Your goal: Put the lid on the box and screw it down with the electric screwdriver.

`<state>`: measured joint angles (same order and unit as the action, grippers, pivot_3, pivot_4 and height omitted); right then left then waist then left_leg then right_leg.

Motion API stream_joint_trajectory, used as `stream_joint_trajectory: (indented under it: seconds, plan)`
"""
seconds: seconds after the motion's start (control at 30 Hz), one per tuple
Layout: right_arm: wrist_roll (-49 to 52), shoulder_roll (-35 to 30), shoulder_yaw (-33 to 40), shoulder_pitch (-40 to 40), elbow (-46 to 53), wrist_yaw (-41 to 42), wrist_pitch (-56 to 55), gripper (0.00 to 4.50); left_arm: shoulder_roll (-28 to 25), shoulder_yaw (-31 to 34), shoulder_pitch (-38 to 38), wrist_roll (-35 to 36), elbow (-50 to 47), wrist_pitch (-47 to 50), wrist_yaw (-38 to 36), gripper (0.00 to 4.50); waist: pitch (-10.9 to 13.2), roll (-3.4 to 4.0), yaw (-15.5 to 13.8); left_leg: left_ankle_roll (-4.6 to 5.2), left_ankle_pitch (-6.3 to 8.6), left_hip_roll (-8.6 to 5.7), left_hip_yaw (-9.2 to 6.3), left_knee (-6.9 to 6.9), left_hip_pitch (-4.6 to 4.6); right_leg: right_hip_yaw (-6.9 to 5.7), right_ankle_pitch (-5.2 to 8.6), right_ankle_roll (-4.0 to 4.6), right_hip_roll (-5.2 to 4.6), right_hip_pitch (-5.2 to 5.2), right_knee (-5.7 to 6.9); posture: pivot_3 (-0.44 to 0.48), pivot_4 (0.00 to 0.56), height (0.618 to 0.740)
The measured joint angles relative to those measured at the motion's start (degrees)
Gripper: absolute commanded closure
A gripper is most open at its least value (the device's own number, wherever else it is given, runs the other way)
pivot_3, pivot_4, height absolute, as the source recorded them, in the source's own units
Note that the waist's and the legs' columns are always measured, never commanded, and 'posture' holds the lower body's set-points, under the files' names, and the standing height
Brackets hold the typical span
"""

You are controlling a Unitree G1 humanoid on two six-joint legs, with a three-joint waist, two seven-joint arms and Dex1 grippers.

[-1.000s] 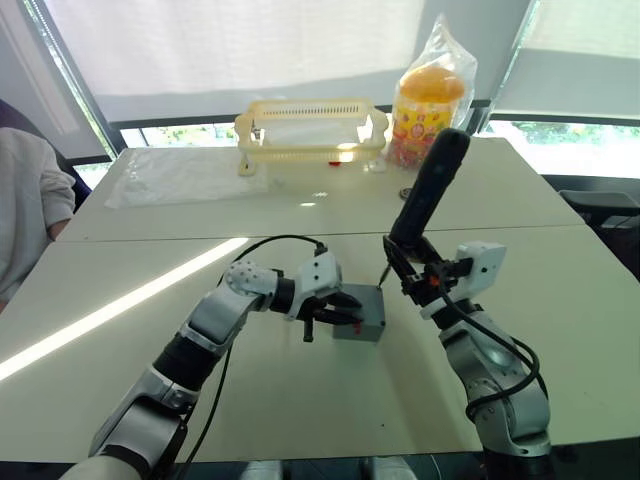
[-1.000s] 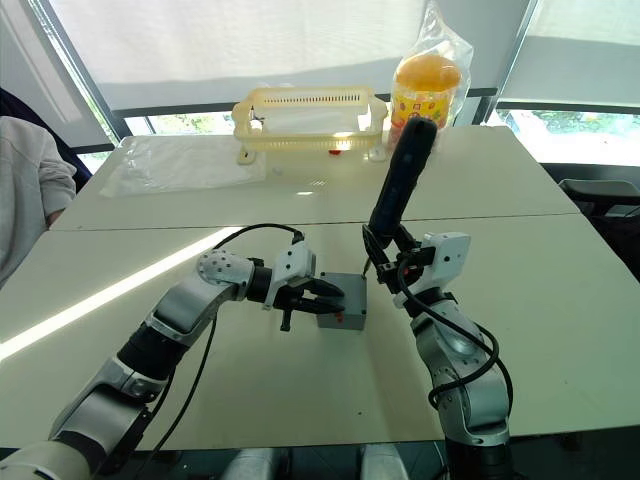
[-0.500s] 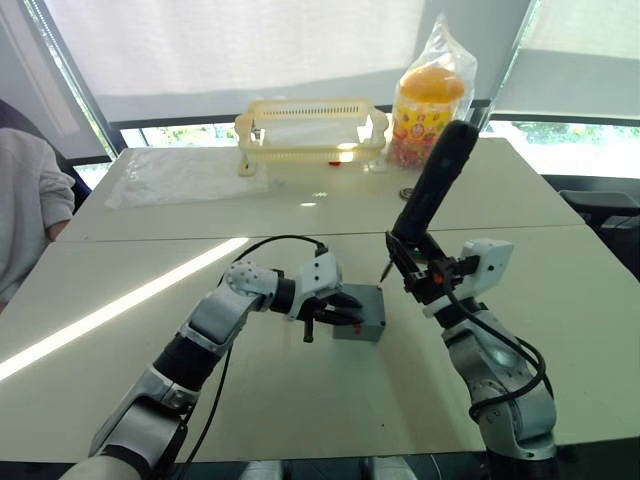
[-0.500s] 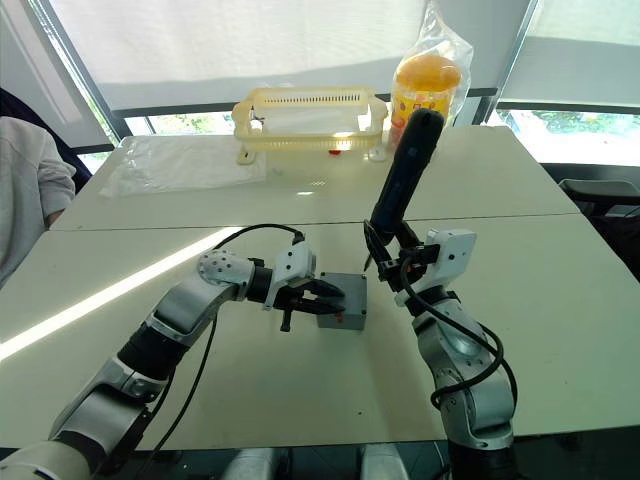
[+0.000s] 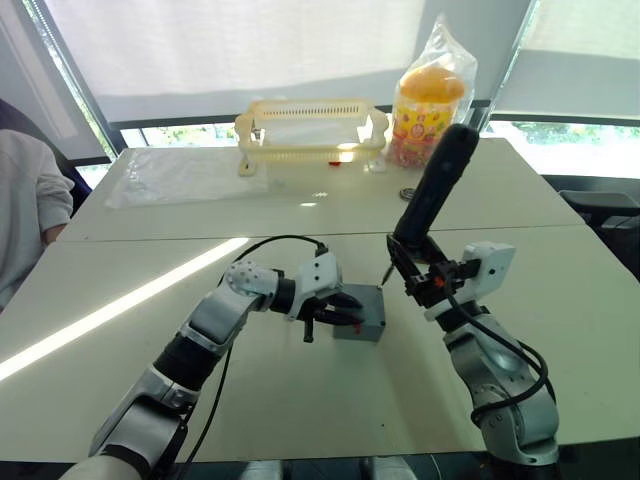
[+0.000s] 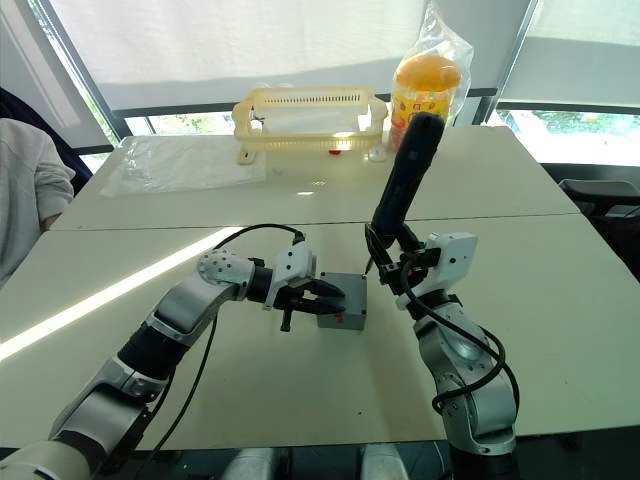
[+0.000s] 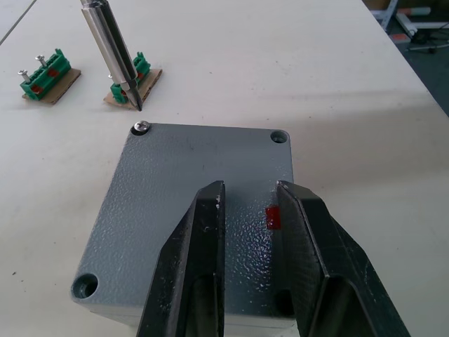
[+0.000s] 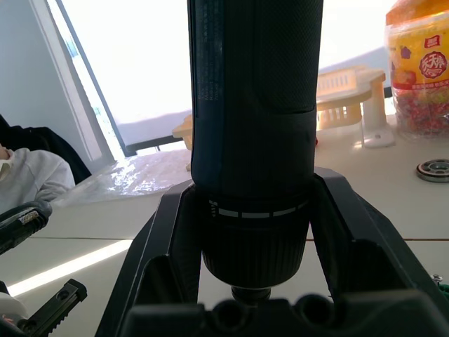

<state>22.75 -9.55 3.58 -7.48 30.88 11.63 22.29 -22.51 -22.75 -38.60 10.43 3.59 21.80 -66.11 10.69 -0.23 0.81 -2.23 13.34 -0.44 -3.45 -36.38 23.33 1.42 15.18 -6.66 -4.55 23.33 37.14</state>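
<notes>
My left gripper reaches over the lid, which sits on the box near the middle of the tabletop. Its two fingers are a little apart and lie flat on the lid's grey top, one to each side of a small red mark; they hold nothing between them. My right gripper is clamped around the lower end of the electric screwdriver, which tilts up and away from me. Its metal bit points down just beyond the lid's far corner, beside the screw seated there, not touching it. Two green terminal blocks lie on the tabletop just past that corner.
</notes>
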Motion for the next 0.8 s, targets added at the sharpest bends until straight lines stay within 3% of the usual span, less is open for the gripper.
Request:
stream_joint_trajectory:
  seconds: [0.8]
  plan:
    - [-1.7, 1.0, -0.8, 0.0, -3.0, 0.4, -3.0, 2.75, -0.1, 0.1, 0.0, 0.0, -0.1, 0.1, 0.0, 3.37, 0.0, 0.00, 0.0, 0.00, 0.00, 0.00, 0.00, 0.00, -0.01, 0.00, 0.00, 0.00, 0.00, 0.00, 0.00, 0.000, 0.150, 0.740]
